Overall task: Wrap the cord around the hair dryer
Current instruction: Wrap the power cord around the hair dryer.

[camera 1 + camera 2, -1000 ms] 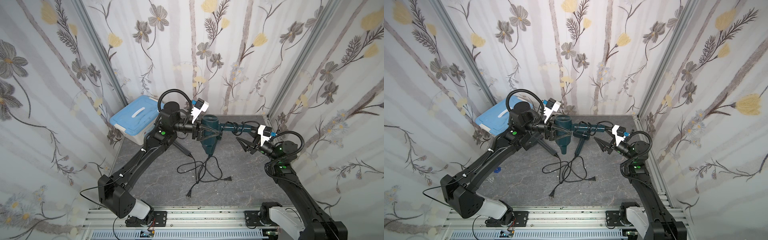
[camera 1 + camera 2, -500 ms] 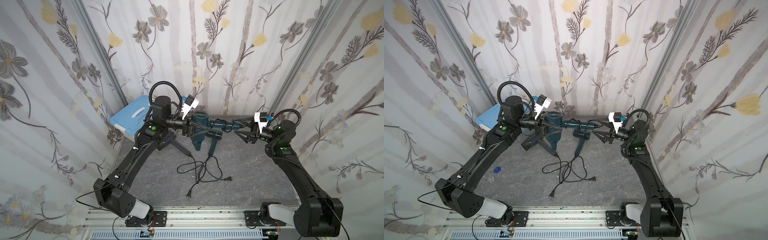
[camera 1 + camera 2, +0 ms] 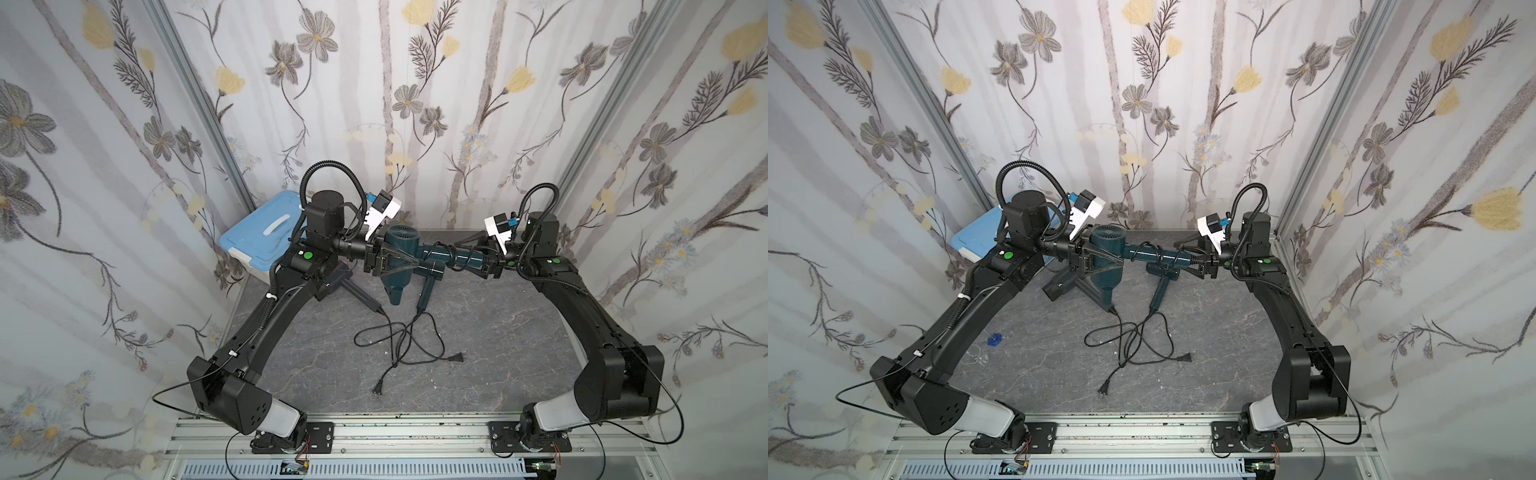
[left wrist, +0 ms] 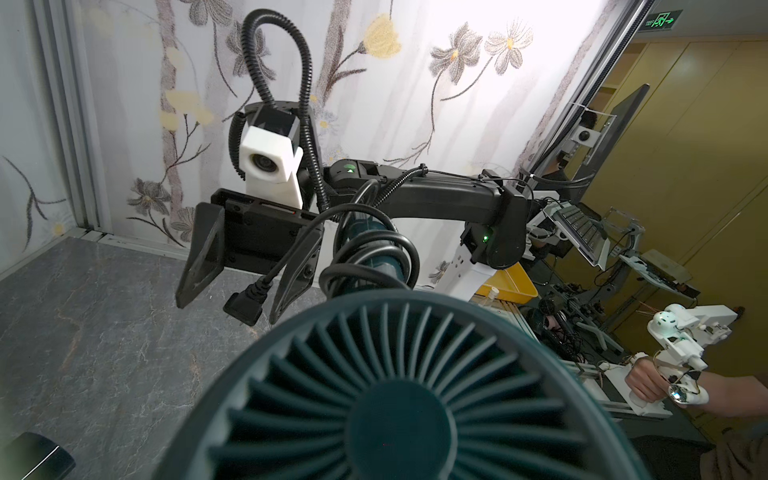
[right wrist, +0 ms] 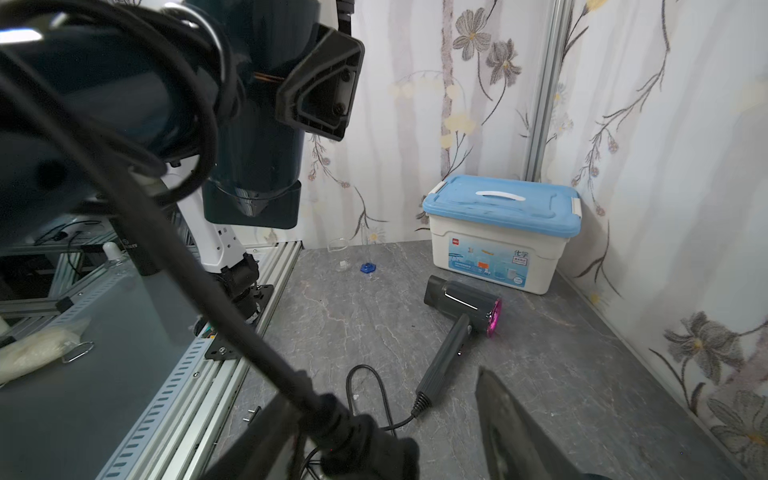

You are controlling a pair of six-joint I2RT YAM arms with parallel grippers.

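The teal hair dryer (image 3: 399, 249) hangs above the table with its handle (image 3: 1150, 253) level. My left gripper (image 3: 411, 262) is shut on its body, and one finger (image 5: 320, 83) shows pressed on the barrel. The rear grille (image 4: 395, 395) fills the left wrist view. The black cord (image 4: 374, 249) is coiled in loops round the handle. My right gripper (image 3: 471, 257) sits at the handle's end, open. The cord's plug (image 4: 245, 305) hangs between its fingers (image 4: 199, 257), and in the right wrist view it lies against one finger.
A second teal dryer (image 3: 430, 274) and a grey dryer with a magenta ring (image 5: 465, 307) lie on the table beneath. Their loose cords (image 3: 399, 340) tangle mid-table. A blue-lidded box (image 3: 266, 241) stands at the back left. A glass beaker (image 5: 338, 253) and a small blue piece (image 3: 993, 340) sit near the left edge.
The left arm has swung the dryer a little left, so its handle points at the right arm. The right gripper has moved to the handle's end and its jaws have narrowed.
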